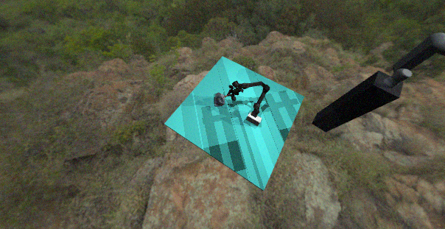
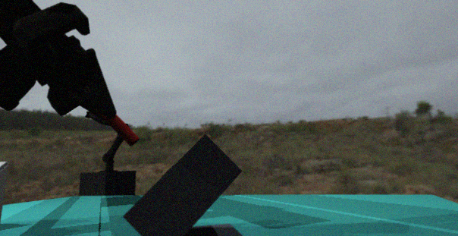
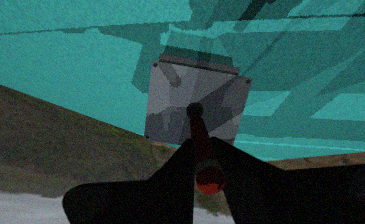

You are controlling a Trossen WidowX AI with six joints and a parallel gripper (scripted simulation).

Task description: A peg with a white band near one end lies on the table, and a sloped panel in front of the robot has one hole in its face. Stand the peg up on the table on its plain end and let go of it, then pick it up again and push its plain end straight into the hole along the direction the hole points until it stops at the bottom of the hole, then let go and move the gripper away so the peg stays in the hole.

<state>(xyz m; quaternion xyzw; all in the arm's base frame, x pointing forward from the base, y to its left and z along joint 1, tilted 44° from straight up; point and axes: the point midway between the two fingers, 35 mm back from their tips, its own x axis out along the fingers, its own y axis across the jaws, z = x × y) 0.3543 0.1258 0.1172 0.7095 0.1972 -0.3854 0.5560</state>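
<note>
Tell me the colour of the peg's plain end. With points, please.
Red; the peg (image 2: 125, 130) (image 3: 200, 137) shows it best in the exterior view.

I find no legible text, label, brand, number or sign in any of the three views. My tool (image 1: 227, 95) (image 2: 114, 116) (image 3: 201, 143) shows no readable marking. The red peg (image 1: 226, 96) (image 2: 126, 131) (image 3: 200, 136) bears no character I can read. The sloped panel (image 1: 219, 99) (image 2: 183, 183) (image 3: 170, 100) and the desk (image 1: 206, 100) (image 2: 322, 206) (image 3: 83, 65) present no discernible lettering or numerals either.
</note>
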